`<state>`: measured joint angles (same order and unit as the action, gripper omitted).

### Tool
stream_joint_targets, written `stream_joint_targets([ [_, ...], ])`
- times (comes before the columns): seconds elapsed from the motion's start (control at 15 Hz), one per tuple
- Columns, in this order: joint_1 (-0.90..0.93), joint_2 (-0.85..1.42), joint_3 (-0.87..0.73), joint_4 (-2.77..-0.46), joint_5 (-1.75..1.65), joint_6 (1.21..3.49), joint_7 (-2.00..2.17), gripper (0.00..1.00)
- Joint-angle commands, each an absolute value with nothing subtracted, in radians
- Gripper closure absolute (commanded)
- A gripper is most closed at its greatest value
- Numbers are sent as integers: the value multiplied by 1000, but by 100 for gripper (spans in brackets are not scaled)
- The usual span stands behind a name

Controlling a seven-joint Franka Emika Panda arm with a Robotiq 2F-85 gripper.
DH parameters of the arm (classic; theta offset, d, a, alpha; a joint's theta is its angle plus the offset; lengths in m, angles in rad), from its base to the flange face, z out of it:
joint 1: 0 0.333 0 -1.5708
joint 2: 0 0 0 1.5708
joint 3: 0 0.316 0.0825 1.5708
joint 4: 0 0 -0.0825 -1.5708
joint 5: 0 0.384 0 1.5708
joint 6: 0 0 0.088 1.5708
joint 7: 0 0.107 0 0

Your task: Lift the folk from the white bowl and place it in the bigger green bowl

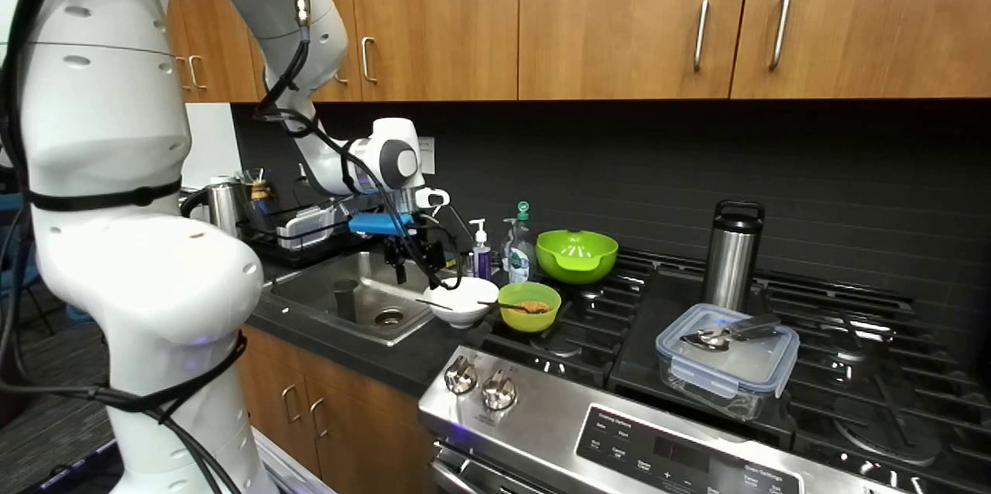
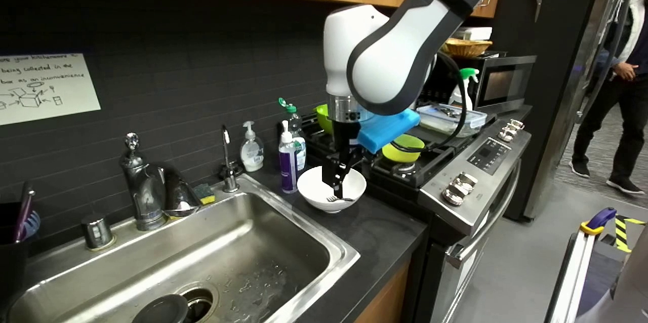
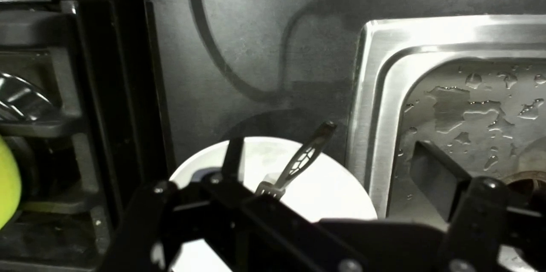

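The white bowl [image 1: 463, 316] stands on the counter between sink and stove; it also shows in the other views [image 2: 310, 192] [image 3: 332, 191]. A fork [image 3: 320, 136] rests in it, its pattern-holed handle jutting over the rim; it also shows in both exterior views [image 1: 435, 303] [image 2: 342, 199]. My gripper [image 3: 337, 167] is wide open and empty over the bowl. In the wrist view the fork's handle appears between the fingers, and the gripper hides part of the fork's head. The bigger green bowl [image 1: 577, 260] stands at the stove's back, partly hidden in an exterior view [image 2: 322, 119].
The smaller yellow-green bowl [image 1: 528, 321], with orange food and a utensil, stands beside the white bowl on the stove. Soap bottles [image 2: 288, 166] stand behind the white bowl. The sink [image 2: 283, 229] is beside it. A lidded container [image 1: 735, 372] and steel bottle [image 1: 732, 269] stand farther along the stove.
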<state>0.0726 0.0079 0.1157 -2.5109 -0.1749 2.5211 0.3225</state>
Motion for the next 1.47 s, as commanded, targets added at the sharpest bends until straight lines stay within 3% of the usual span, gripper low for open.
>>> stream_joint_targets([
  [0.0, 73, 21, 95, -2519, -190, 2583, 308, 0],
  [1.4, 87, 115, 64, -2503, -252, 2654, 299, 0],
])
